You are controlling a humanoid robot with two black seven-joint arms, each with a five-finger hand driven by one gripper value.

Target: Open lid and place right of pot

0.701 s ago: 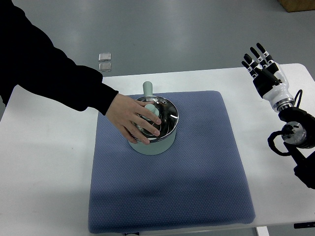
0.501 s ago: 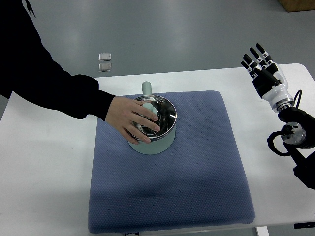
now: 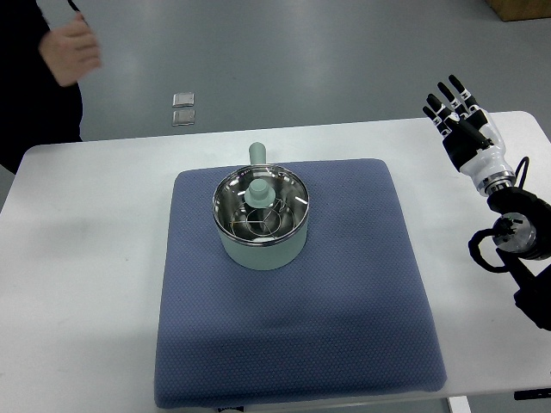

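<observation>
Right hand point(image 3: 459, 120) splayed, grasping nothing; glass lid point(image 3: 258, 205) on pot point(image 3: 261, 248), its edge indistinct.

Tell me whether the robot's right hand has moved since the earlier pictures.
No. The right hand sits at the same spot over the white table's far right corner, fingers spread; only the person's hand withdrew from the pot.

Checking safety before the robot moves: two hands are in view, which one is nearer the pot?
The robot's right hand, open at the table's right edge, is nearer the pot. The person's hand is off the table, top left.
</observation>
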